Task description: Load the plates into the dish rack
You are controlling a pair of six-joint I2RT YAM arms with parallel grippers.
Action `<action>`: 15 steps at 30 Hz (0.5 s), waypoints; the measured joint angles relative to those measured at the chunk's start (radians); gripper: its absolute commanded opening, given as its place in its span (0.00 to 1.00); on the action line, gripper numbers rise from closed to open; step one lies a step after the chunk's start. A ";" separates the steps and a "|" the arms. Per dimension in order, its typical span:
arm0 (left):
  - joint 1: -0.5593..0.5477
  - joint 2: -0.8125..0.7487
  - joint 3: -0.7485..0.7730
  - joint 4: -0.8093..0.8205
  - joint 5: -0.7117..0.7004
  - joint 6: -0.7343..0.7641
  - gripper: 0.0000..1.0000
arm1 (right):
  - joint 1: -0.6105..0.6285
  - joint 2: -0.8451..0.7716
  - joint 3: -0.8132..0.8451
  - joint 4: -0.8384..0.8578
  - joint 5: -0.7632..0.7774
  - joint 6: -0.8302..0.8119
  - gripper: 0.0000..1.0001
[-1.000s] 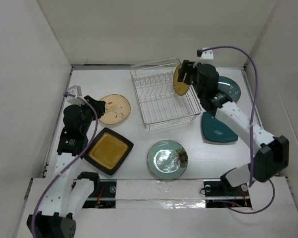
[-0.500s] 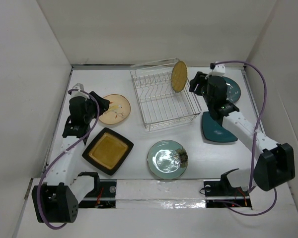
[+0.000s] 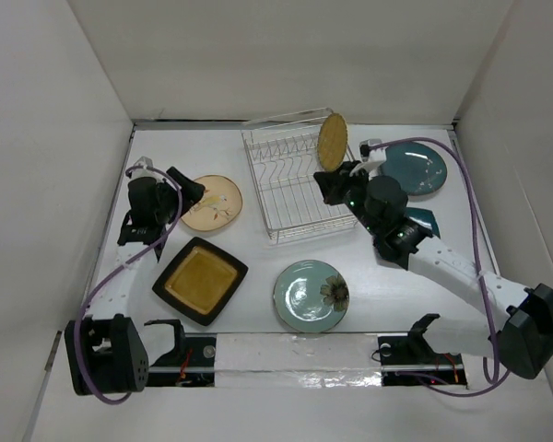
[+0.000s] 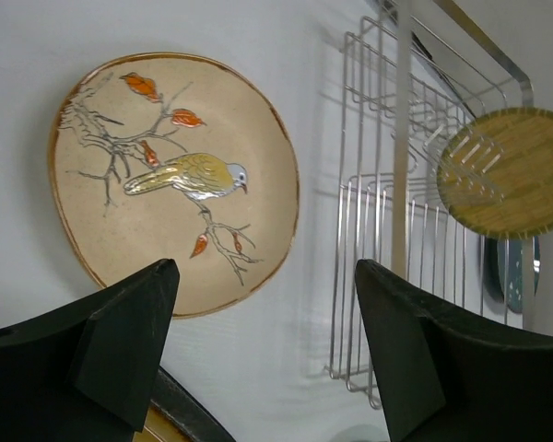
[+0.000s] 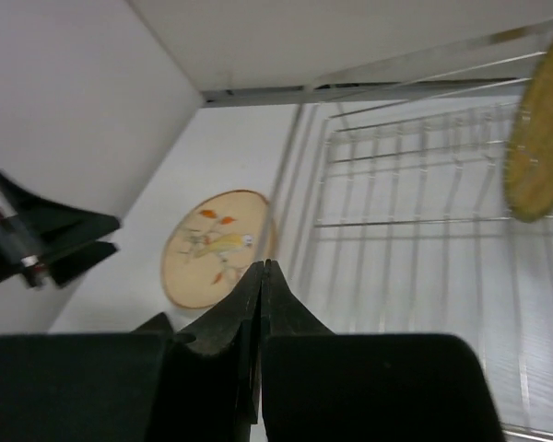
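Top external view puts your left gripper (image 3: pixel 186 187) at the left side of the table (image 3: pixel 253 244), over the far-left rim of the tan bird plate (image 3: pixel 212 203). In the left wrist view you can see that gripper (image 4: pixel 263 276) spread wide with nothing between its fingers (image 4: pixel 129 341). The tan bird plate (image 4: pixel 166 180) lies flat on the table below them, not touched.

Nearer to you, the square mustard plate (image 3: pixel 200 280) with its black rim lies flat. The pale green plate (image 3: pixel 311 296) sits flat to its right, near the front edge.

The dish rack (image 3: pixel 295 189) stands at mid-table toward the back. It holds one plate: the yellow-tan plate (image 3: pixel 332 141) stands on edge in its far right corner. The left wrist view shows the same plate (image 4: pixel 511 170) upright behind the tines.

Your right gripper (image 3: pixel 327 181) hovers over the right side of the rack, below the standing plate and apart from it. In the right wrist view its fingers (image 5: pixel 249 304) are pressed together and hold nothing. The rack wires (image 5: pixel 415 221) lie ahead of them.

To the right of the rack, the round teal plate (image 3: pixel 413 168) lies flat near the back. You can see only a corner of the square teal plate (image 3: pixel 427 218), since the right arm covers the rest.
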 measured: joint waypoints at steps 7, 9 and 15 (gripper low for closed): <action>0.142 0.176 -0.015 0.049 0.036 -0.039 0.55 | 0.224 0.031 0.048 0.044 -0.033 0.016 0.23; 0.165 0.220 -0.015 0.050 0.027 -0.036 0.33 | 0.311 0.032 0.054 0.040 -0.014 -0.007 0.34; 0.173 0.393 0.033 0.036 0.011 0.003 0.36 | 0.432 0.025 0.070 0.017 0.043 -0.084 0.40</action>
